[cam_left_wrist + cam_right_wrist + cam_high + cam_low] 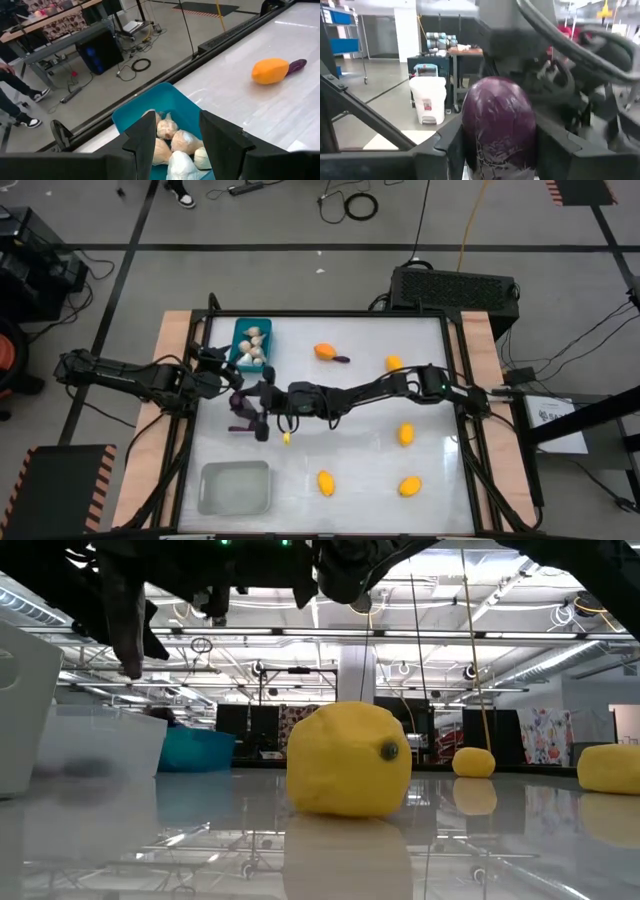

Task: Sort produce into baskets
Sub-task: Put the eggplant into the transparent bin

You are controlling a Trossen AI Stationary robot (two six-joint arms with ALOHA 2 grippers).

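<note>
A: We log the right hand (495,150) out past mid-bench, clamped on a slim dark purple toy eggplant (499,127); the right wrist view shows the fruit wedged between both fingers.

B: Agreed. From above we place that hand (262,392) close to the left arm, between the small solid teal plastic bin (238,342) and the pale translucent grey-white bin (235,487). A second dark purple piece (240,427) shows just below it; we cannot tell whether it lies on the bench or hangs from an arm.

A: Left hand (175,142) hovers over the teal bin, fingers spread, nothing between them. Under it we count several whitish-beige garlic-like bulbs (176,145) already in that bin.

B: So garlic looks done, by our reading. The grey-white bin appears to hold nothing we can make out.

A: Left out on the white bench (360,500): orange-yellow lemon-shaped fruits, loose. One (324,351) sits touching another small purple eggplant (341,360) near the far edge, one (394,363) beside the right arm, one (405,434) mid-right, two (326,482) (409,486) near the front edge. A tiny yellow bit (286,438) lies under the right arm.

B: We judge the sort under halfway: all lemons and the eggplants unsorted.
</note>
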